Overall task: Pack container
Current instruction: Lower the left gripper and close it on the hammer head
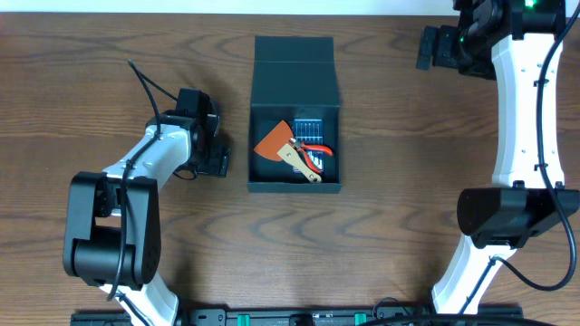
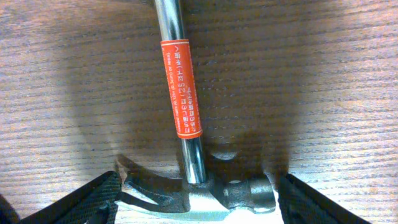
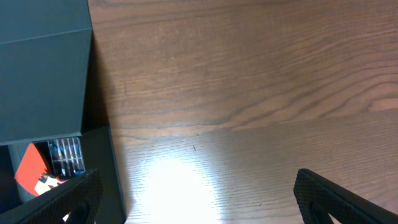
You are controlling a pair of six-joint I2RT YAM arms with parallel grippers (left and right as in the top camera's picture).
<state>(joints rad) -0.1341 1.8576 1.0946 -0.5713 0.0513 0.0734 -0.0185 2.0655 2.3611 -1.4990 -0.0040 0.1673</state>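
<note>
— What's near the container (image 1: 296, 187)?

— It sits mid-desk (image 1: 408, 226) with its lid (image 1: 294, 72) flapped back. Inside I see a blue case (image 1: 308, 124), an orange piece (image 1: 272, 142) and red-handled pliers (image 1: 317, 154) piled together. My left jaws hover just beside its left wall; my right jaws are well apart, at the far right corner.

— And the jaws themselves?

— The left ones stand wide, straddling the head (image 2: 236, 193) of a hammer (image 2: 186, 106) that lies flat on the desk. Its chrome shaft wears an orange label (image 2: 181, 87). I can't tell whether the fingers (image 2: 74, 202) touch the head. The right ones are wide too, with only bare wood between them.

— Anything hidden?

— From overhead my left arm covers the hammer. The hammer's handle end runs out of frame. A pale object under the pliers is too small to name.
</note>
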